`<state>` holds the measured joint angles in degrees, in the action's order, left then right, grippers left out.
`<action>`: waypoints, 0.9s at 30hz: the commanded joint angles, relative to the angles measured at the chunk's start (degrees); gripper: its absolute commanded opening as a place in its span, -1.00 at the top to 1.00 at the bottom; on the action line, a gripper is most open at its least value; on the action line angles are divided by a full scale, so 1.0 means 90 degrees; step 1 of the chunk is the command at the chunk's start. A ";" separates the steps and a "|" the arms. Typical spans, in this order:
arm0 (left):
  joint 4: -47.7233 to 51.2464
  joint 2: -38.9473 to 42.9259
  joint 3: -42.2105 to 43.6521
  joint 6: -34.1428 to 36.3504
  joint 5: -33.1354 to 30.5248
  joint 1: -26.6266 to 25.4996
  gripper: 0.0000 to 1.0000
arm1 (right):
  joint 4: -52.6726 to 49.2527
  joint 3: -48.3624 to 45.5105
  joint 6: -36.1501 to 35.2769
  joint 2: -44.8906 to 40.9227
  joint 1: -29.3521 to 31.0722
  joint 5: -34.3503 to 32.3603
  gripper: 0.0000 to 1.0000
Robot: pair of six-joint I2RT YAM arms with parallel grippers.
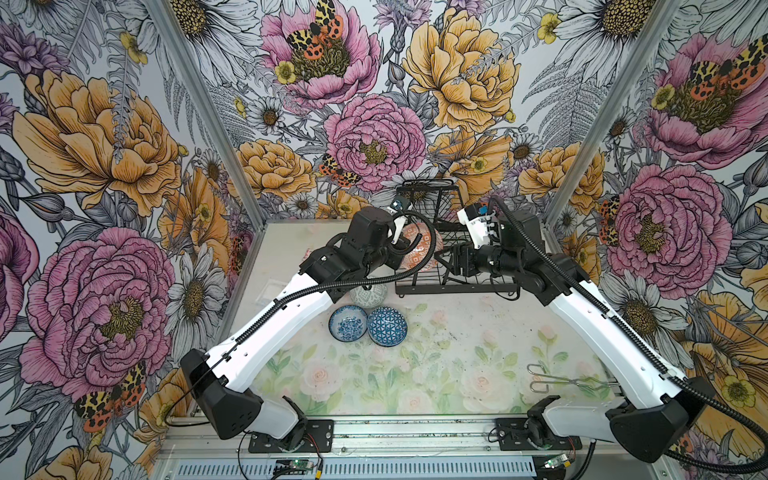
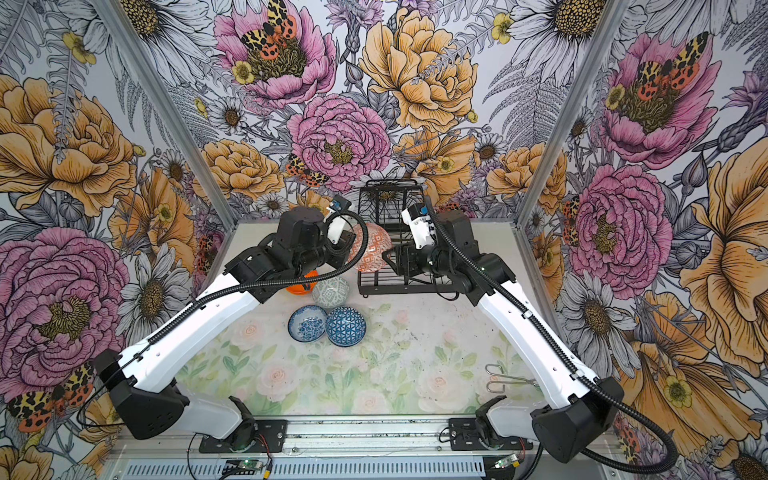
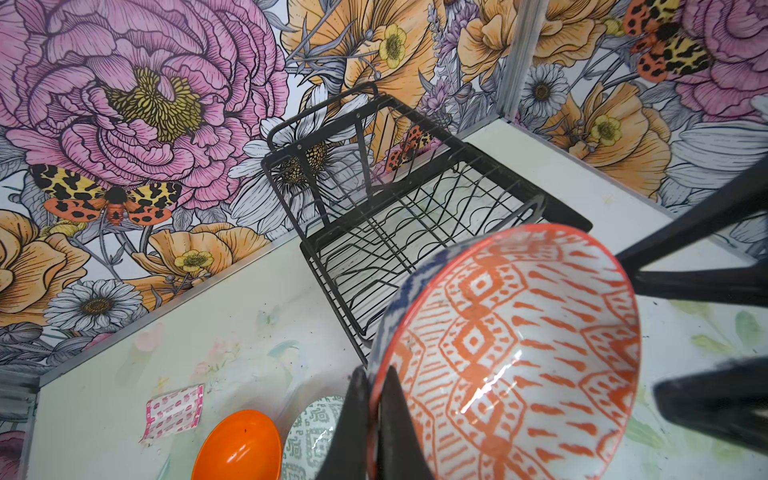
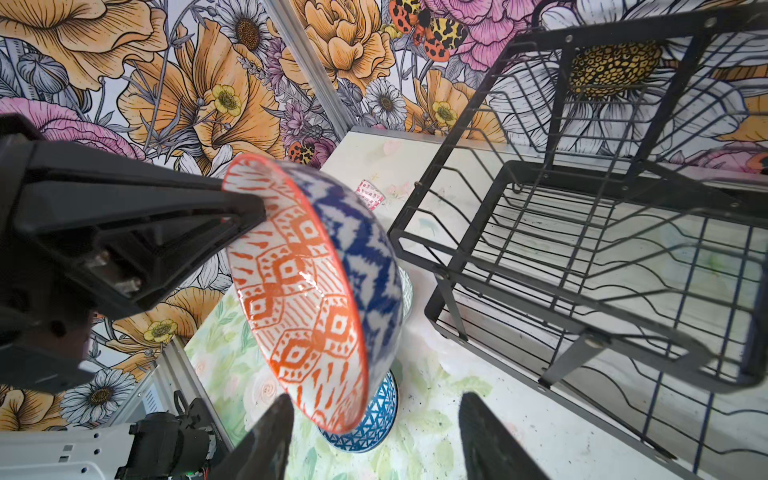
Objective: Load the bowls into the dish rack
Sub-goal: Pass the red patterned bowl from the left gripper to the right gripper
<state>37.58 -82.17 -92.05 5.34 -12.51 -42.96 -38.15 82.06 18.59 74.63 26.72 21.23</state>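
Note:
My left gripper (image 3: 376,370) is shut on the rim of an orange-white patterned bowl (image 1: 419,249) (image 2: 372,247) (image 3: 511,353) with a blue-white outside. The bowl hangs tilted on edge in the air, just left of the black wire dish rack (image 1: 457,284) (image 2: 399,286) (image 3: 415,216) (image 4: 582,249). My right gripper (image 4: 378,399) is open, its fingers standing either side of the bowl's (image 4: 307,291) opposite rim without touching it. On the table lie a plain orange bowl (image 2: 301,286), a grey-green bowl (image 1: 368,295), a blue floral bowl (image 1: 348,323) and a blue geometric bowl (image 1: 387,326).
Metal tongs (image 1: 569,379) (image 2: 511,379) lie near the front right, by the right arm's base. A small pink-white packet (image 3: 174,409) lies at the table's far left. Flowered walls close in the back and both sides. The rack stands against the back wall.

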 commanded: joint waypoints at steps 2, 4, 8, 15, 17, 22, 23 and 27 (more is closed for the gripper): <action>-0.0489 0.0188 -0.0108 -0.0073 0.0433 -0.0225 1.00 | 0.0011 0.0356 0.0063 0.0110 0.0058 -0.0325 -0.22; -0.0502 0.0133 -0.0125 -0.0052 0.0415 -0.0323 1.00 | 0.0011 0.0463 0.0119 0.0166 0.0058 -0.0347 -0.19; -0.0620 0.0077 -0.0078 -0.0072 0.0433 -0.0469 1.00 | 0.0011 0.0600 0.0306 0.0337 0.0058 -0.0425 0.00; -0.0880 0.0087 -0.0066 -0.0072 0.0482 -0.0637 1.00 | 0.0006 0.0492 0.0461 0.0447 0.0079 -0.0512 0.94; -0.0887 0.0085 -0.0062 -0.0066 0.0483 -0.0629 1.00 | 0.0005 0.0453 0.0447 0.0386 0.0078 -0.0597 1.00; -0.0884 0.0048 -0.0020 -0.0061 0.0521 -0.0585 1.00 | -0.0014 0.0385 0.0356 0.0218 0.0078 -0.0811 1.00; -0.0875 0.0054 -0.0009 -0.0071 0.0521 -0.0579 1.00 | -0.0014 0.0373 0.0297 0.0156 0.0068 -0.0905 1.00; -0.0862 0.0249 0.0084 -0.0125 0.0331 -0.0367 -0.14 | -0.0076 0.0417 -0.0031 -0.0148 -0.0067 -0.1284 1.00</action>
<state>32.38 -82.15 -92.14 5.80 -9.91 -47.59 -41.58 85.30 19.88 77.17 27.42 13.43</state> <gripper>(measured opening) 0.382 0.100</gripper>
